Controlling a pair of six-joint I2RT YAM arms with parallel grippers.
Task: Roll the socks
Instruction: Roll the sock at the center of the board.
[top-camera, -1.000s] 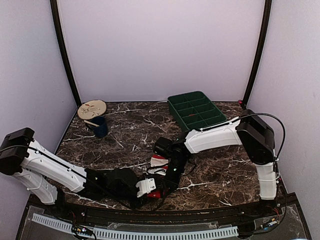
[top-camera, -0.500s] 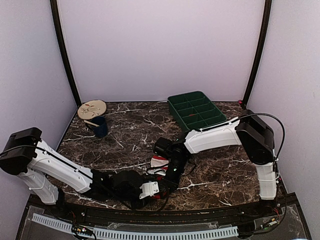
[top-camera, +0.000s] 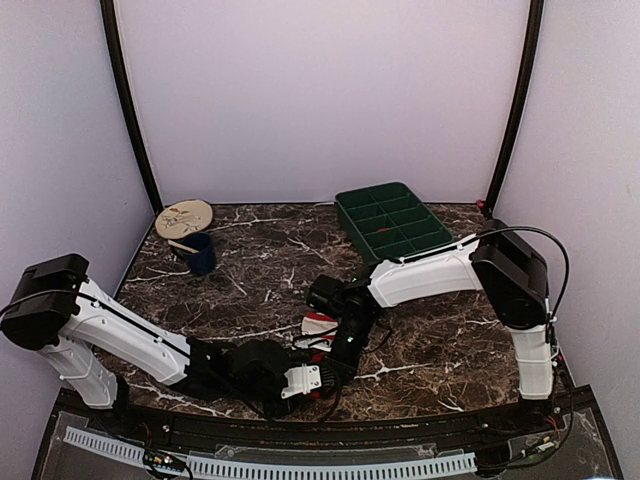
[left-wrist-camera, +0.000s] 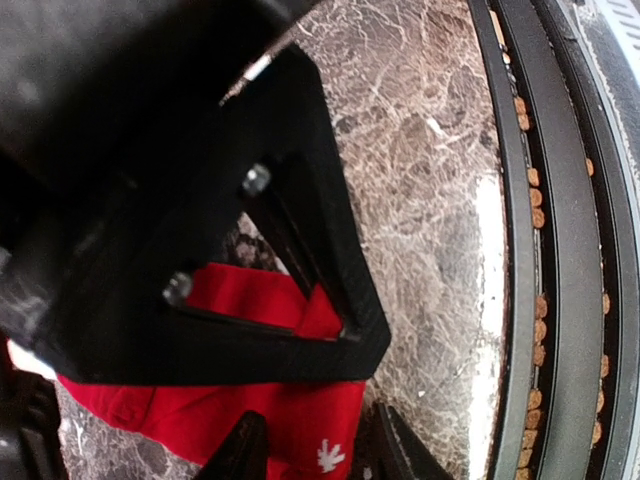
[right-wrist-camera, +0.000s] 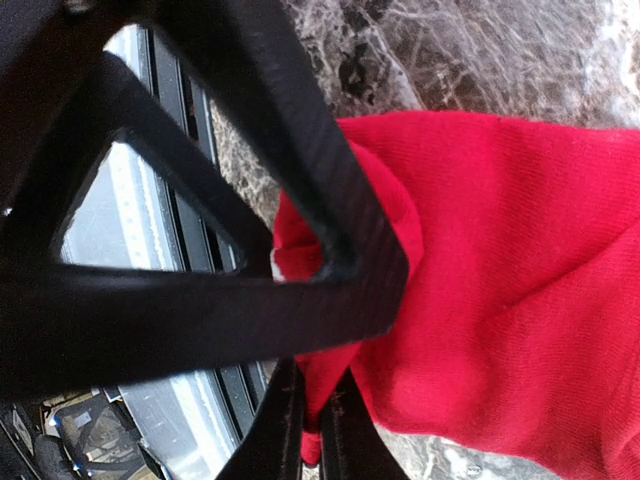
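Rolling the red fabric socks near the marble counter edge.
My right end effector pinches a fold; the left end effector straddles fabric, grip unclear. I'd pull taut and roll tight.

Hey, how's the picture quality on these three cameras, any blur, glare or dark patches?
Top external: evenly lit and sharp, no harsh shadows on the marble table. Left wrist: the black frame close to the lens is dark and soft, and a glare streak runs along the table edge. Right wrist: the red sock shows crisp weave.
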